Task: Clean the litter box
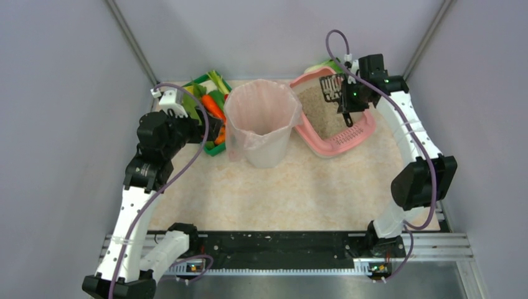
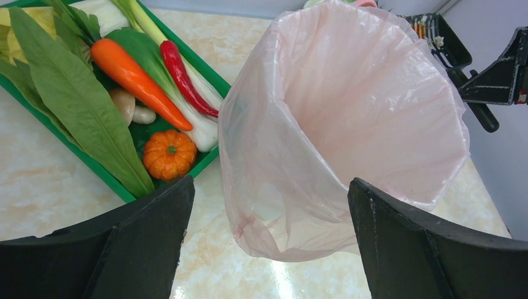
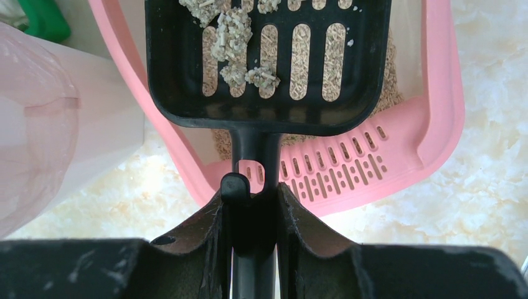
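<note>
Right claw clamped on the scoop, clumps aboard, over the litter box at upper right; the bin lies just left. Left claw gapes apart, facing bin.

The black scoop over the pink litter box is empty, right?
Not quite. The black scoop is over the pink litter box, but it is not empty: pale litter clumps sit on its slots. The right wrist view shows this.

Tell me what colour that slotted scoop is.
The scoop is black; the right wrist view shows it best.
</note>
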